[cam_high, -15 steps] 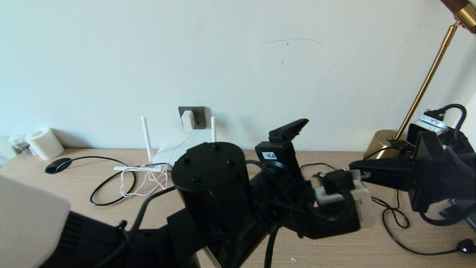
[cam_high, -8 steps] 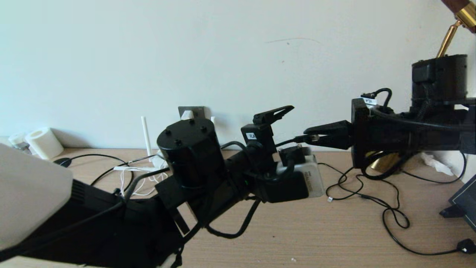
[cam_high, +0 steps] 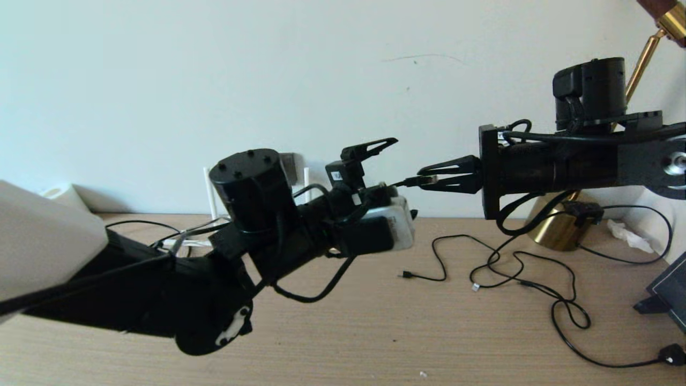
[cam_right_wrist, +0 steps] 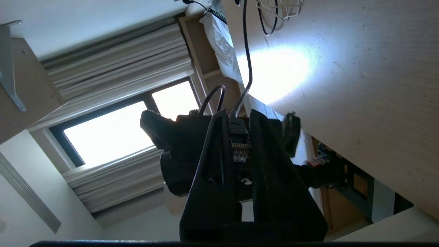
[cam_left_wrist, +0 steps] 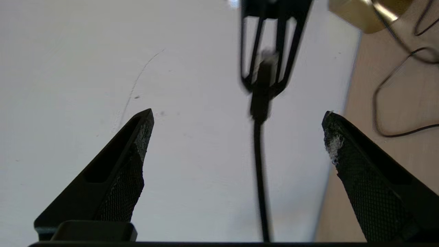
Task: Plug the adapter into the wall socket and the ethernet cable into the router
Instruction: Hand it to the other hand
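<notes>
1. The right gripper (cam_high: 429,179) is pinching the plug of the ethernet cable (cam_right_wrist: 239,137) between its nearly shut fingers, high above the desk (cam_high: 375,332).
2. The left gripper (cam_left_wrist: 236,144) is waiting with its fingers wide apart, holding nothing, and the cable is hanging between them.
3. The router (cam_high: 211,193) is sitting at the back edge of the desk, mostly hidden behind the left arm.
4. The plug may be slipping if the fingers pull the cable too hard.
5. The two arms are close and may be bumping.
</notes>
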### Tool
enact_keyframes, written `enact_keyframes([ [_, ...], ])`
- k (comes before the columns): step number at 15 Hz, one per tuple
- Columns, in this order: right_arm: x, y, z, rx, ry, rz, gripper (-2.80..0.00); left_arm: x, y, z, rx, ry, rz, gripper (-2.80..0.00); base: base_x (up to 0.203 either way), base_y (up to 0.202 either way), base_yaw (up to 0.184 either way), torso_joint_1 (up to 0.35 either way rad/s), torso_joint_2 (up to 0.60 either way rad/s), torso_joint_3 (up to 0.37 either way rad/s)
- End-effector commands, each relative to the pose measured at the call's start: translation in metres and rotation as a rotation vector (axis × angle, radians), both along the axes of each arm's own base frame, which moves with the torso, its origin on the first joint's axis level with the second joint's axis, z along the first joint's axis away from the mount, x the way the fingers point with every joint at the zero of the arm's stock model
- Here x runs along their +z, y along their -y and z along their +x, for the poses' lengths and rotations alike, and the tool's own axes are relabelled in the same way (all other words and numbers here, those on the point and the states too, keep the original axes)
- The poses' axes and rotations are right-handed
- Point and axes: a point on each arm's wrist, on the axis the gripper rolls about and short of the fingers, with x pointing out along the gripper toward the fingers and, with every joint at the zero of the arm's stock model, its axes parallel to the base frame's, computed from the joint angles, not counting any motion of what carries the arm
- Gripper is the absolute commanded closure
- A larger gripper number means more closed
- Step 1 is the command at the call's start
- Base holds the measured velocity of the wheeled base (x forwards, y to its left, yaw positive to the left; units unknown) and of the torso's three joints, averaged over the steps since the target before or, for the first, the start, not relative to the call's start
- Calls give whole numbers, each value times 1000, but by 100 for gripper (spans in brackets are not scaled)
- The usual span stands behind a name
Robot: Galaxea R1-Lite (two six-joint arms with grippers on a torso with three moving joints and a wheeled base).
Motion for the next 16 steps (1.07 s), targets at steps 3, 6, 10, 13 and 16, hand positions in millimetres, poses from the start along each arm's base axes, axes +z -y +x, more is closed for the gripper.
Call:
enact_keyframes([
  [3,-2,-2,6,32,-14,12,0,-2,-2,10,-3,22,-3,-280,0,0,0,0,0,0],
  [6,-3,-3,6,57,-7,15,0,1,7,14,-12,47,-23,-280,0,0,0,0,0,0],
  [10,-6,-2,9,55,-7,9,0,-6,18,12,-38,43,-19,-280,0,0,0,0,0,0],
  [13,-9,1,12,46,-1,0,0,-5,17,11,-69,50,-18,-280,0,0,0,0,0,0],
  [16,-13,4,11,52,0,-26,0,-7,9,6,-80,40,-2,-280,0,0,0,0,0,0],
])
